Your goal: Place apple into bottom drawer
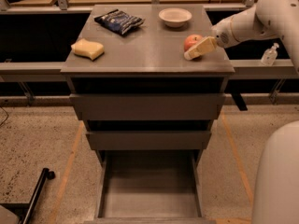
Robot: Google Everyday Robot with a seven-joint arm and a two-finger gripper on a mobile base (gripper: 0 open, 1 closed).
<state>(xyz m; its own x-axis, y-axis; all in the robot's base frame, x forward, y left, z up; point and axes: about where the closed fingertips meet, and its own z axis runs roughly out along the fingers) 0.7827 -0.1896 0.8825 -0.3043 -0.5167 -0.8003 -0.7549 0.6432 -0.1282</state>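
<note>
The red apple (192, 41) sits on the grey cabinet top (145, 50) near its right edge. My gripper (195, 49) reaches in from the right on a white arm, and its cream finger lies along the apple's front right side. The bottom drawer (150, 190) is pulled out at the foot of the cabinet, showing a bare grey floor. The two upper drawers are less far out.
A pale yellow sponge (88, 48) lies at the left of the top, a dark snack bag (118, 21) at the back left, a white bowl (175, 17) at the back. A clear bottle (269, 55) stands on the right ledge. White robot body (278, 176) fills the lower right.
</note>
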